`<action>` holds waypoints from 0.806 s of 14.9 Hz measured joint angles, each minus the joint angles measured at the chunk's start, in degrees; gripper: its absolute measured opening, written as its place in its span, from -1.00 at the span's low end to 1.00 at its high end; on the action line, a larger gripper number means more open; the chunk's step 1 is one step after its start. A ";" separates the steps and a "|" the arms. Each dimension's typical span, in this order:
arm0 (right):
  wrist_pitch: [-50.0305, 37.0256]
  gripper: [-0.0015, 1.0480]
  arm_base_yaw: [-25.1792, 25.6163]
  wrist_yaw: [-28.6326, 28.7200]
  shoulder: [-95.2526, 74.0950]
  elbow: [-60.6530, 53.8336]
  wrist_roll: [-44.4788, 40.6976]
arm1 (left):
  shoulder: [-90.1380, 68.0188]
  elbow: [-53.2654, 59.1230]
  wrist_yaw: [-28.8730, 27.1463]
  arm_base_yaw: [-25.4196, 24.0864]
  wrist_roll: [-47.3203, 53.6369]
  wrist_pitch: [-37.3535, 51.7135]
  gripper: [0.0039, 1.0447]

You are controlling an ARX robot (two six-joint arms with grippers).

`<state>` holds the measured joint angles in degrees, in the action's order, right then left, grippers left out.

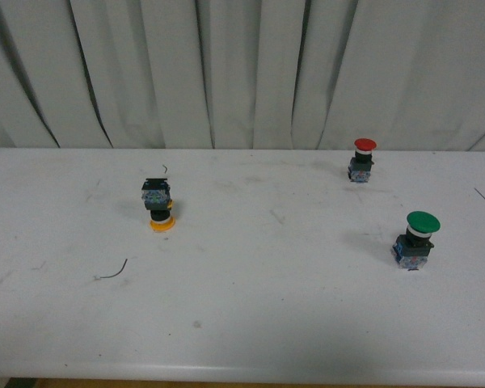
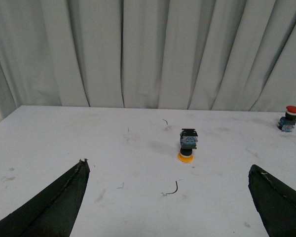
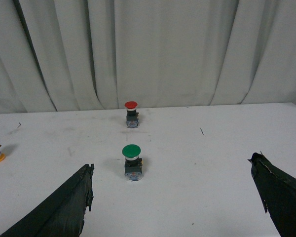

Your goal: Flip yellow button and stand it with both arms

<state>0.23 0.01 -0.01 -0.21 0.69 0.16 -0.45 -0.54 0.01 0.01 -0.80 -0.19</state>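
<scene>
Lab test setup, white table (image 1: 250,323), grey curtain (image 1: 242,73)

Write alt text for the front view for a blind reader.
A yellow-capped push-button with a black and blue body stands upside down on its cap, left of centre on a white table. At right stand a red-capped button, farther back, and a larger green-capped button, both upright; pale curtain behind.

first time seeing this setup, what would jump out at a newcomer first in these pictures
The yellow button stands out: it sits upside down on its cap at the left of the white table. The red button at the far right and the green button nearer on the right both stand cap up. In the wrist views the left gripper and right gripper are open and hold nothing.
</scene>
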 joint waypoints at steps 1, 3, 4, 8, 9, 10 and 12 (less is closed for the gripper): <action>0.00 0.87 0.00 0.00 0.00 0.00 0.00 | 0.00 0.00 0.00 0.00 0.00 0.00 0.88; 0.00 0.87 0.00 0.00 0.00 0.00 0.00 | 0.00 0.00 -0.02 0.00 0.00 0.00 0.88; 0.00 0.87 0.00 0.00 0.00 0.00 0.00 | 0.00 0.00 -0.02 0.00 0.00 0.00 0.88; 0.00 0.87 0.00 0.00 0.00 0.00 -0.02 | 0.00 0.00 0.00 0.00 0.00 0.00 0.88; 0.00 0.87 0.00 0.00 0.00 0.00 0.00 | 0.00 0.00 -0.02 0.00 0.00 0.00 0.88; 0.00 0.87 0.00 0.00 0.00 0.00 0.00 | 0.00 0.00 0.00 0.00 0.00 0.00 0.88; 0.00 0.87 0.00 0.00 0.00 0.00 0.00 | 0.00 0.00 -0.02 0.00 0.02 0.00 0.88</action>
<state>0.23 0.01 -0.01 -0.21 0.69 0.16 -0.45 -0.54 -0.01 0.01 -0.78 -0.19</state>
